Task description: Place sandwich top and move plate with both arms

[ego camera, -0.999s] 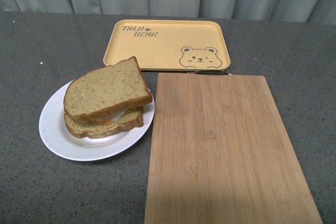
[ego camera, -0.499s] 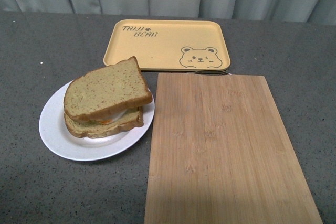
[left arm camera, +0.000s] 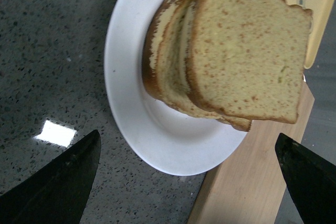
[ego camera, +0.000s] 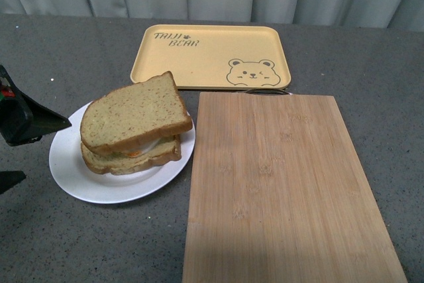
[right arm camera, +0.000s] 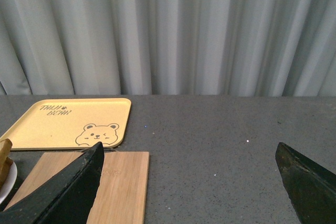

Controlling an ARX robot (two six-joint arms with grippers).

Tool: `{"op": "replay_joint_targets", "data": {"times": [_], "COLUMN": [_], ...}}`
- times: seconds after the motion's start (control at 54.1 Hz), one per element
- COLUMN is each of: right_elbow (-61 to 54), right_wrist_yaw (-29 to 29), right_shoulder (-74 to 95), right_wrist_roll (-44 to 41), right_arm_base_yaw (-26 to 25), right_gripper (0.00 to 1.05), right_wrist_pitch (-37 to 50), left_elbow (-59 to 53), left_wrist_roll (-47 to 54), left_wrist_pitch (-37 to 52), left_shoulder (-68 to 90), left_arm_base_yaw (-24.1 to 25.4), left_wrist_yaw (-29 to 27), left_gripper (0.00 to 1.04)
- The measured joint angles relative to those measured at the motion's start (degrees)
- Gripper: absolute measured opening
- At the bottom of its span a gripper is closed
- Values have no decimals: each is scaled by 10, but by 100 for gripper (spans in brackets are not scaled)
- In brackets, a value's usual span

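At the far left of the counter [ego camera: 66,51], the left arm [ego camera: 26,118] is reaching in beside the plate [ego camera: 79,177], and most of it is being cut off by the frame edge. In its wrist view the left end effector [left arm camera: 187,136] is hovering above the plate's near rim with its fingers spread wide, gripping nothing.

The sandwich top [ego camera: 136,114] is lying on the lower slice [ego camera: 129,158] on the plate, but it is sitting skewed and tilted, with one corner overhanging toward the yellow tray [ego camera: 205,54]. That is probably the main risk. If the plate is tipped or jerked in the lift, the top slice is likely to slide off. If the two arms are not rising evenly, the tilt is going to be worse.

The plate's right rim is lying just beside the cutting board [ego camera: 285,183]. I cannot tell whether the two are touching, so a sideways drag might catch the rim on the board's edge.

The filling [ego camera: 142,148] is showing only as a pale and orange sliver between the slices. A thin dark piece at the board's far edge is too small to make out.

Further right, the right arm is not appearing in the front view at all. The right end effector [right arm camera: 186,148] is hanging open and empty, well apart from the plate. Its camera is catching only a sliver of plate and bread.
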Motion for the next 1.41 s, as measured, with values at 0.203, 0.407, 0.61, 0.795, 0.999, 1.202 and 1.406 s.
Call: {"op": "replay_joint_targets", "data": {"times": [0.203,0.407,0.61,0.795,0.999,1.202,1.406], "right_elbow": [0,0,0,0,0,0,0], "right_wrist_yaw": [0,0,0,0,0,0,0], "right_shoulder": [0,0,0,0,0,0,0], "right_wrist_roll": [0,0,0,0,0,0,0], "right_arm_base_yaw": [0,0,0,0,0,0,0], "right_gripper": [95,95,95,95,95,95,95], "right_wrist_pitch": [0,0,0,0,0,0,0], "left_elbow": [3,8,22,42,65,78,76], "left_wrist_roll": [-16,-42,-77,-102,-126,-141,-168], "left_wrist_pitch": [3,14,32,36,53,59,85], "left_shoulder": [41,86,139,177,218,235,217], "left_arm_base_yaw": [9,8,0,-2,-2,4,15], "left_wrist_yaw": [5,14,15,20,23,18,63], "left_gripper": [98,98,98,79,46,16,5]}}
